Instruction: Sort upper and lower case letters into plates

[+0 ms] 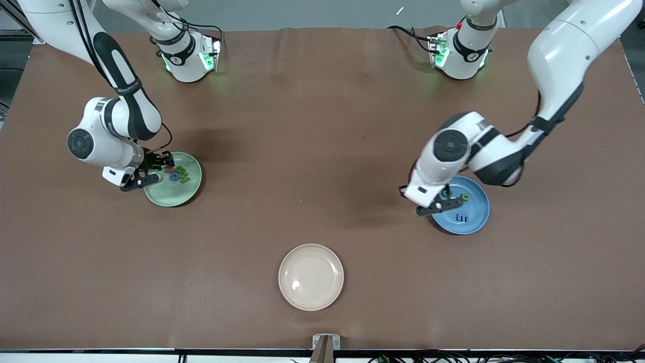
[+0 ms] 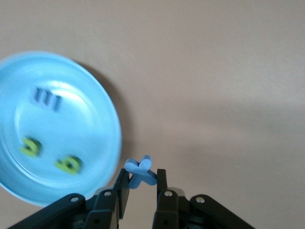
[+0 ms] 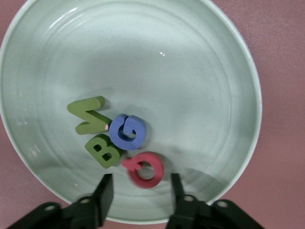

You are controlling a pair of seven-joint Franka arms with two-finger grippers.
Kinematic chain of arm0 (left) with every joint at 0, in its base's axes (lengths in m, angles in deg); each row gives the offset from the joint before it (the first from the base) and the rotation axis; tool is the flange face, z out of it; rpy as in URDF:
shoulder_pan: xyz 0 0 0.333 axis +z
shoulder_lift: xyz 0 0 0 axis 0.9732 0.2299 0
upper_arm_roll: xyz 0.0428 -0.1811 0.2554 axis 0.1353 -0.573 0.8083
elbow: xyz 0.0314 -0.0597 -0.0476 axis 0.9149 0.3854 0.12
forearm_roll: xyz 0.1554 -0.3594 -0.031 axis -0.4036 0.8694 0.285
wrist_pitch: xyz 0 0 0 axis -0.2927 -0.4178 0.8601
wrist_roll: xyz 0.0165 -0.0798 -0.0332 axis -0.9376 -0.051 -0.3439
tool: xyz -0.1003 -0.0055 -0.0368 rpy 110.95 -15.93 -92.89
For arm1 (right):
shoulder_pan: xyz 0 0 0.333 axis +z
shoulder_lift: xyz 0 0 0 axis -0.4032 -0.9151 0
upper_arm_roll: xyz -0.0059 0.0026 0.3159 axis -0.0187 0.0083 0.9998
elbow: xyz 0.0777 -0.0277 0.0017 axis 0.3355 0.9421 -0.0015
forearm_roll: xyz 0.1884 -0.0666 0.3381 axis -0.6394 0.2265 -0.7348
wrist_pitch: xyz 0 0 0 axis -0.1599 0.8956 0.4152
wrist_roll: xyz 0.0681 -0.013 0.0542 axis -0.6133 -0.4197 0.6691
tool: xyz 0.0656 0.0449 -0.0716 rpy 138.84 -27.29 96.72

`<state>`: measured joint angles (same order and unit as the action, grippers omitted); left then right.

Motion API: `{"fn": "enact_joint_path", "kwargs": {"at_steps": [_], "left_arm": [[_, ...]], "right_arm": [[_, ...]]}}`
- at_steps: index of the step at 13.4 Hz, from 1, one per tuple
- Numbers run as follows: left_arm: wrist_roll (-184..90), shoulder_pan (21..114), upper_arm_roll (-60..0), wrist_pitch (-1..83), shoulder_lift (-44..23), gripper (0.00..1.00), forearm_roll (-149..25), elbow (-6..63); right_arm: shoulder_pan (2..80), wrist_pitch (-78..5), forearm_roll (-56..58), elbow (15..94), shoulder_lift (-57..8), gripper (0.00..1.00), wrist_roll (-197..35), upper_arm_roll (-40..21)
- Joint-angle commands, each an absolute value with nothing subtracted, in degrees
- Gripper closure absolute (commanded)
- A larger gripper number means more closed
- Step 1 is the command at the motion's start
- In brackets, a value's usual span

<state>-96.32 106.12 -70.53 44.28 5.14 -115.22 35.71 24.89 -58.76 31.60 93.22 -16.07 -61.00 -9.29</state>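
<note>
The mint green plate [image 1: 176, 197] [image 3: 181, 86] lies toward the right arm's end of the table. On it are a green N [image 3: 88, 116], a green B [image 3: 102, 150], a blue G [image 3: 127, 132] and a red Q [image 3: 145, 169]. My right gripper [image 1: 162, 170] [image 3: 140, 177] hangs open low over this plate, and the Q lies loose between its fingertips. The blue plate [image 1: 477, 213] [image 2: 88, 124] holds a dark blue letter [image 2: 46, 99] and two green ones [image 2: 29, 147]. Over its rim, my left gripper [image 1: 450, 200] [image 2: 143, 172] is shut on a small blue x [image 2: 139, 171].
A cream-white plate [image 1: 311, 277] with nothing on it sits nearer the front camera, midway between the two arms. Brown table surface [image 1: 312, 151] stretches between the plates.
</note>
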Motion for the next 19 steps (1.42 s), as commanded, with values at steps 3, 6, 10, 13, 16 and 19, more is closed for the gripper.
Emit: {"fn": "enact_joint_path", "kwargs": {"at_steps": [3, 6, 10, 13, 16, 19], "left_arm": [[-79.6, 107.6, -65.3, 44.3, 7.3, 0.85, -114.3, 32.4], [-73.2, 107.0, -62.7, 45.5, 11.1, 0.85, -114.8, 29.3], [-71.7, 106.4, -61.4, 45.5, 12.9, 0.85, -114.9, 29.0], [-71.8, 106.1, -60.7, 45.5, 13.1, 0.84, -115.0, 29.3], [-71.8, 106.1, -60.6, 45.5, 13.1, 0.79, -115.0, 29.4], [-71.9, 106.2, -60.6, 45.5, 13.0, 0.62, -115.0, 29.4]], "right_arm": [[23.9, -56.5, 32.3, 93.1, -13.6, 0.0, -60.9, -8.3], [24.0, -53.2, 32.2, 90.1, -12.1, 0.0, -64.1, -8.0], [25.4, -39.9, 32.2, 80.1, -8.5, 0.0, -74.6, -7.8], [23.9, -24.9, 34.9, 65.3, -9.0, 0.0, -74.6, -8.1], [21.9, -19.6, 37.4, 57.1, -9.2, 0.0, -74.6, -8.1], [21.7, -16.5, 37.4, 51.0, -9.4, 0.0, -75.0, -8.1]]}}
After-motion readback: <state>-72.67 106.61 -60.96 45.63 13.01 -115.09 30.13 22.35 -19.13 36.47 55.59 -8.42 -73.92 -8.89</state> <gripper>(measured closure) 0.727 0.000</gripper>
